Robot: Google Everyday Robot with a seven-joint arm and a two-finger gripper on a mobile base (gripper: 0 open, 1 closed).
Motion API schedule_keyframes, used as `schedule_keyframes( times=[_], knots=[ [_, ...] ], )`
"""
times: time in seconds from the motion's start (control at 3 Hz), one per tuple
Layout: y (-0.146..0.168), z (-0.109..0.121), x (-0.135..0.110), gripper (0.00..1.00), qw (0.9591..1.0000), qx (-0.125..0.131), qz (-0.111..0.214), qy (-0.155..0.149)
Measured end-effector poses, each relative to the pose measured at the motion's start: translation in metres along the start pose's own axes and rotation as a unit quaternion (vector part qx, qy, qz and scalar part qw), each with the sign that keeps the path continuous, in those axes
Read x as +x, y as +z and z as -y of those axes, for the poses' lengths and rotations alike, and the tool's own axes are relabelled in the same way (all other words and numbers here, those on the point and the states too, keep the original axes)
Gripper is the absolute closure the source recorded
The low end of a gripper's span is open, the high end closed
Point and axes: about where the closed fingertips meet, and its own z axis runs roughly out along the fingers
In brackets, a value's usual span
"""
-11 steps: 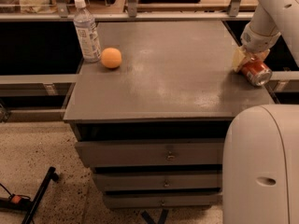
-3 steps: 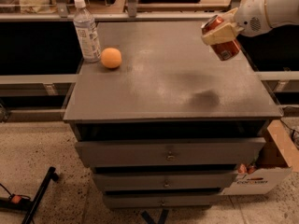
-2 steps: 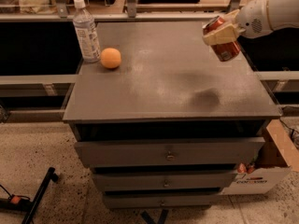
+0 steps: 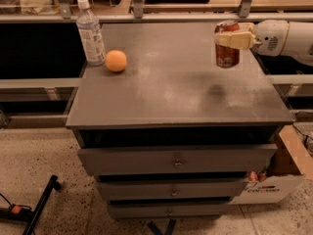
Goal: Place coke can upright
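Tilted a moment ago, the coke can now hangs upright above the desk's right side, clamped in the pincer.

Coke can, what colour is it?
Red-orange coke can, silver top, held in the gripper above the cabinet, right side; camera view.

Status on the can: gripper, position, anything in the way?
Gripper over right rear of table, jaws shut on can. Can upright, off the surface, not yet set down. Bottle and orange far left, not in the way.
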Motion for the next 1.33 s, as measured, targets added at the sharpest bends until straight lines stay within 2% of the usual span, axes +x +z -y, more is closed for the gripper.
schedule_keyframes(
  times=[0.33,0.67,1.0,1.33],
  knots=[
    [-0.0031,-0.0003,-0.0075,1.0,0.9941,-0.04,0.096,0.031],
    [-0.0003,-0.0021,-0.0101,1.0,0.9927,-0.046,0.106,0.035],
    [0.0004,-0.0019,-0.0066,1.0,0.9949,-0.041,0.088,0.027],
    [0.0001,-0.0016,-0.0059,1.0,0.9951,-0.04,0.087,0.026]
  ],
)
